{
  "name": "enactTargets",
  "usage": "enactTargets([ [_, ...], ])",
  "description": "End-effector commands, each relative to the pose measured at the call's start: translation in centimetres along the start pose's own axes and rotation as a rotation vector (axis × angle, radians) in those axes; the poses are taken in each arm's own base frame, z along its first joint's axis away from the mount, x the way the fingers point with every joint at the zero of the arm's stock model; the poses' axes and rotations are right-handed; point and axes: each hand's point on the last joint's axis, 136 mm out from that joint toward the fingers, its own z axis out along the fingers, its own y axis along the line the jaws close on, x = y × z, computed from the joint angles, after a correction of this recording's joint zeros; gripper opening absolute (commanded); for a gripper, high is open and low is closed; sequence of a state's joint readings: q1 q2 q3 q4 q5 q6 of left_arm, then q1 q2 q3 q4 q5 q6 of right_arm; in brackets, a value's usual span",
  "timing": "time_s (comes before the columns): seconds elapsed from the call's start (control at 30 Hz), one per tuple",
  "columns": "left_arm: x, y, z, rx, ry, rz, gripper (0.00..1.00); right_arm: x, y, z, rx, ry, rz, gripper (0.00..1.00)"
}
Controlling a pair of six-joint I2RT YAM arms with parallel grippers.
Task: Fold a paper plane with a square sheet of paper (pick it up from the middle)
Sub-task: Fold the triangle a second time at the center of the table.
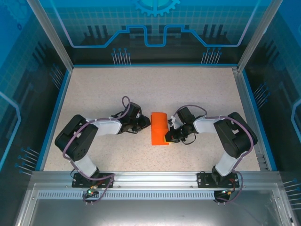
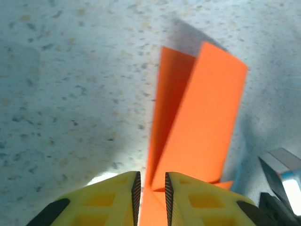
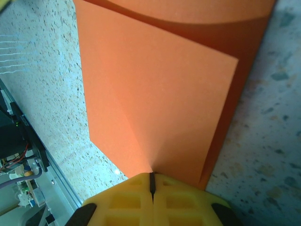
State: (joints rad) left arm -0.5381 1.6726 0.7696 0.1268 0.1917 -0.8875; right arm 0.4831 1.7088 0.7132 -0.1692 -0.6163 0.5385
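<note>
Speckled beige worktop [image 1: 155,84], blue-rimmed, carries two arms and a single orange sheet. On the left, the left arm [image 1: 94,132] reaches from its base at the near edge toward the middle, its wrist low over the surface. The left jaws meet the sheet's left edge. Seen from the left wrist camera, their two yellow fingers [image 2: 103,200] stand a narrow slot apart and orange paper runs into that slot. Whether the black pads press on it or merely flank it cannot be told.

Between the two arms, near the middle of the worktop, lies the square sheet of paper [image 1: 159,129]. It is one sheet only, folded over on itself, so from above it reads as an upright rectangle rather than a square, with its far end bowed up in a curve. The left wrist view shows the sheet [image 2: 202,117] as two layers, with one flap lifted off the surface and casting a shadow. The right wrist view shows the sheet [image 3: 150,94] in two layers as well: a lighter top flap with a square corner lies over a darker one beneath.

On the right, the right jaws are pressed together. Their two yellow fingers [image 3: 127,202] meet along one dark seam, the paper's edge is nipped in at that seam, and a soft crease fans out from it. The right arm [image 1: 221,132] bends back from there to its base at the near right.
</note>
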Motion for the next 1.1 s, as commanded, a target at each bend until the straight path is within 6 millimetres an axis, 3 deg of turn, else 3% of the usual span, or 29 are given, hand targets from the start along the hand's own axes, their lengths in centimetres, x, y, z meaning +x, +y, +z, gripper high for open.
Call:
enactTargets([
  [0.0,0.6,-3.4,-1.1,0.090,0.051,0.082,0.24,0.6,-2.0,0.1,0.061,0.026,0.061,0.04],
  [0.23,5.0,-5.8,1.5,0.152,0.203,0.114,0.21,0.0,-0.8,-0.4,0.024,-0.005,0.034,0.07],
  [0.47,5.7,-3.0,4.0,0.048,0.228,0.041,0.18,-0.8,2.3,-1.9,-0.058,-0.044,-0.030,0.10],
  [0.67,5.9,-2.1,4.0,0.024,0.222,0.026,0.17,-0.9,4.3,-2.5,-0.068,-0.048,-0.097,0.15],
  [0.8,5.9,-2.2,4.0,0.025,0.223,0.031,0.18,-0.7,3.9,-1.2,-0.026,-0.006,-0.109,0.15],
  [1.07,5.8,-1.6,3.9,-0.005,0.217,0.027,0.17,0.5,-0.2,0.6,0.088,0.057,-0.037,0.13],
])
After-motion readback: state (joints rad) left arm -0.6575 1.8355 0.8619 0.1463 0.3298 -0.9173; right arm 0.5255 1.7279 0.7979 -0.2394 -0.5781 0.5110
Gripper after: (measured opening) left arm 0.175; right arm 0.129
